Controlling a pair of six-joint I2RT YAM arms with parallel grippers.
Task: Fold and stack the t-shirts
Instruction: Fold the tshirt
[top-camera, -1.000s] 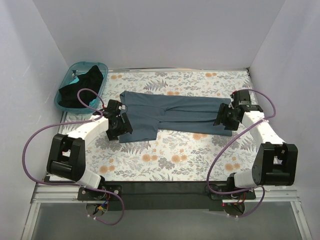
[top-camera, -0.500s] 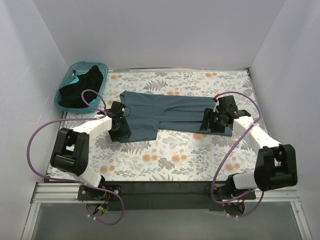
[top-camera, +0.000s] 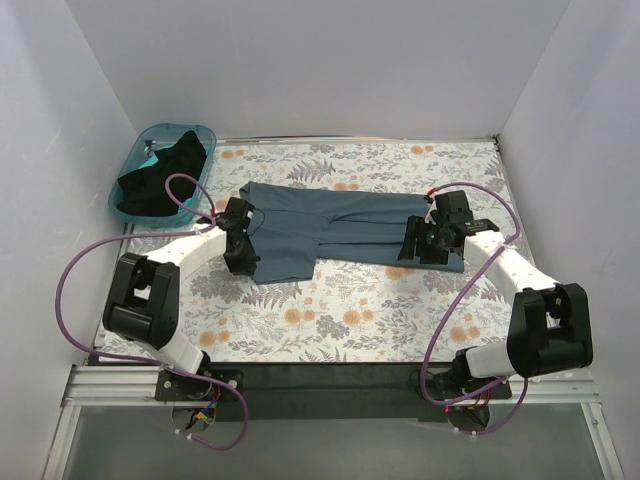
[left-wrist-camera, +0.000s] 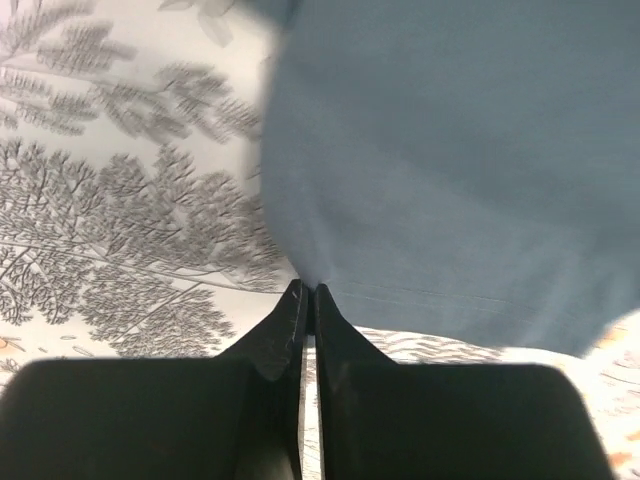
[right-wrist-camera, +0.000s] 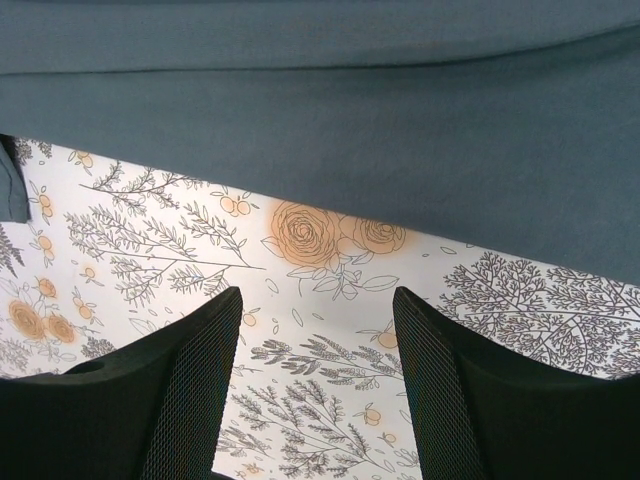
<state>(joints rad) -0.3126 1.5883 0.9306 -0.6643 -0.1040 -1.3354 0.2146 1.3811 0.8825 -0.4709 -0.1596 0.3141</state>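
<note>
While the floral-print desk (top-camera: 350, 320) fills most of the top view, two garments and one container sit on it. The blue-grey t-shirt (top-camera: 340, 225) lies flat across the far-middle of the desk, stretched left to right. It is folded into a long band, with a wider flap reaching toward the near side at its left end. The teal basket (top-camera: 122, 178) sits at the far left corner, apart from the blue-grey t-shirt. The black t-shirt (top-camera: 165, 175) is bunched inside it, filling most of the basket and heaped up to the rim at the far end. The left gripper (top-camera: 244, 262) is down at the near left corner of the flap, jaws clenched together with the tips right on the hem edge; cloth is caught between them. The right gripper (top-camera: 413, 243) is low at the near edge of the shirt's right end, jaws released and spread. Its wrist view shows bare floral desk between them and the shirt edge just ahead of the tips, nothing grasped.
</note>
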